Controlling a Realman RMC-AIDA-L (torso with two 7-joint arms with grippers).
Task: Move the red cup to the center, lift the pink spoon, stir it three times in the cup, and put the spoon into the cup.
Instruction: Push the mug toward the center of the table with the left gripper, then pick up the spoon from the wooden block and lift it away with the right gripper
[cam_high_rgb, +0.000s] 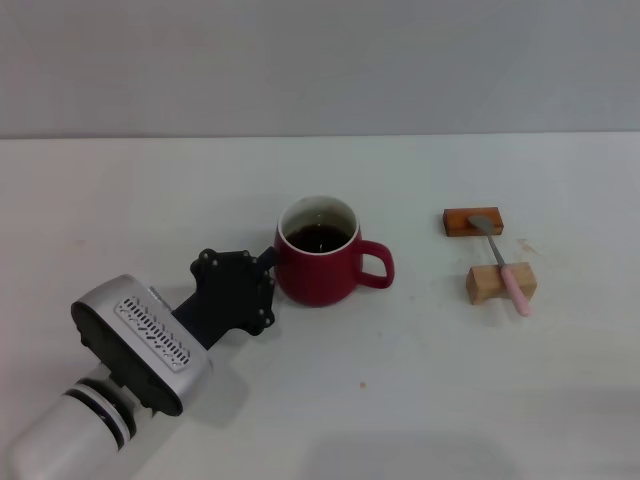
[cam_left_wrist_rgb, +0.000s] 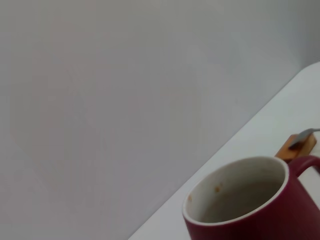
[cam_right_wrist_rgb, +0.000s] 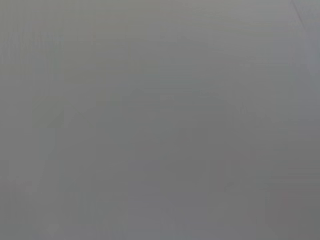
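While the left gripper (cam_high_rgb: 268, 278) sits right beside the cup (cam_high_rgb: 318, 262), the spoon (cam_high_rgb: 505, 268) lies far right; I can't tell its grip.

The red cup (cam_high_rgb: 318, 266) is glazed ceramic, glossy dark red outside, smooth white inside (small orange-brown specks near the rim in the left wrist view). The pink spoon (cam_high_rgb: 505, 267) has a smooth pink handle and dull grey metal bowl. One block (cam_high_rgb: 500, 283) is pale bare wood; the table (cam_high_rgb: 420, 400) is matt white
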